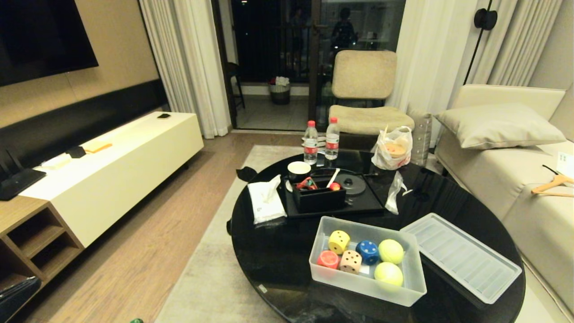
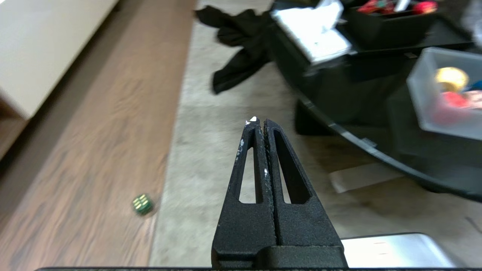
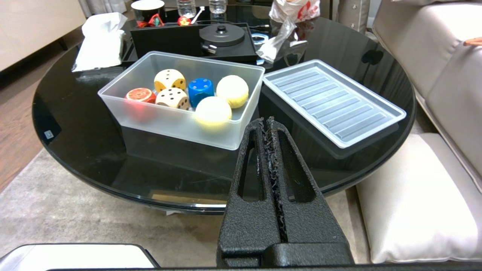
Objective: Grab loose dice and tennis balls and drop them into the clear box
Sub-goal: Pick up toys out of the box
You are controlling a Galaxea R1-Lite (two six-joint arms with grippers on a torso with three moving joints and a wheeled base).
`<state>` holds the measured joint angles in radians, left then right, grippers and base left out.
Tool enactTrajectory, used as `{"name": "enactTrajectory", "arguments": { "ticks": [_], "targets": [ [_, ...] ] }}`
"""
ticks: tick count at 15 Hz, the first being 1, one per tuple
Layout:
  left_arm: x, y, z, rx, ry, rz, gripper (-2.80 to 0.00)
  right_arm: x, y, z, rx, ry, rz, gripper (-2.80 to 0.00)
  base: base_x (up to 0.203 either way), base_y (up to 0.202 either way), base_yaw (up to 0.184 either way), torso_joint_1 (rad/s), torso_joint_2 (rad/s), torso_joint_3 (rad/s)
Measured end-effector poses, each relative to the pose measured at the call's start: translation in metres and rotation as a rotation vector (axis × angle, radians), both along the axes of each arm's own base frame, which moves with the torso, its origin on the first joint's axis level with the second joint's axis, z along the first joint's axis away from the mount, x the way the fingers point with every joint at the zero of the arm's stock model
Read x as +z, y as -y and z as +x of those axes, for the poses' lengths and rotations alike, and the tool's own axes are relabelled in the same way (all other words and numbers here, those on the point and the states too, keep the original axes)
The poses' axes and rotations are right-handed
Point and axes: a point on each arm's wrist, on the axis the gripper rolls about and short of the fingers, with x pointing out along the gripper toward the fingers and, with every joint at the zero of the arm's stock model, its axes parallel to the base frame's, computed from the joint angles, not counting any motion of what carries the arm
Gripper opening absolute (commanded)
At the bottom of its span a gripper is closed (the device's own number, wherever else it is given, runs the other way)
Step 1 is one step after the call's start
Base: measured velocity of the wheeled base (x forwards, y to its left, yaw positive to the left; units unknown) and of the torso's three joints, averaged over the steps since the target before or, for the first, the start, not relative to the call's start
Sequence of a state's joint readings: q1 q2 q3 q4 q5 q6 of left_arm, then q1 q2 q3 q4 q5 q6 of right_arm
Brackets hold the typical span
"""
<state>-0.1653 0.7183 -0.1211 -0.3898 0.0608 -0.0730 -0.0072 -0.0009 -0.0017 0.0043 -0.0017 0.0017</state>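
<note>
The clear box (image 1: 365,287) stands on the black round table with yellow (image 1: 339,241), red (image 1: 328,259), tan (image 1: 350,261) and blue (image 1: 367,251) dice inside, beside two tennis balls (image 1: 390,250) (image 1: 388,273). A green die (image 2: 142,204) lies alone on the wooden floor at the rug's edge, well off to one side of my left gripper (image 2: 259,120). That gripper hangs shut and empty above the rug. My right gripper (image 3: 266,121) is shut and empty too, low in front of the table's near edge, short of the box (image 3: 180,130). Neither arm shows in the head view.
The ribbed lid (image 1: 462,255) lies right of the box. Behind it sit a black tray with a small black box (image 1: 319,197), a tissue pack (image 1: 265,199) and two bottles (image 1: 310,142). A sofa (image 1: 515,170) flanks the right, a low cabinet (image 1: 112,166) the left. Dark cloth (image 2: 241,49) lies on the rug.
</note>
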Motion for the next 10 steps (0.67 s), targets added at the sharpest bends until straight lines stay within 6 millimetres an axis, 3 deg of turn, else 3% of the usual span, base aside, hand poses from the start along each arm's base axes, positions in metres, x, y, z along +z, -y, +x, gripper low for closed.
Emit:
{"name": "enactTrajectory", "arguments": {
  "ticks": [10],
  "targets": [
    [-0.045,-0.012,-0.055,0.16,0.027,0.052,-2.8,0.0,0.0,0.0,-0.001,0.0,0.0,-2.8,0.0,0.0,0.0,0.0,0.0,0.0]
  ]
}}
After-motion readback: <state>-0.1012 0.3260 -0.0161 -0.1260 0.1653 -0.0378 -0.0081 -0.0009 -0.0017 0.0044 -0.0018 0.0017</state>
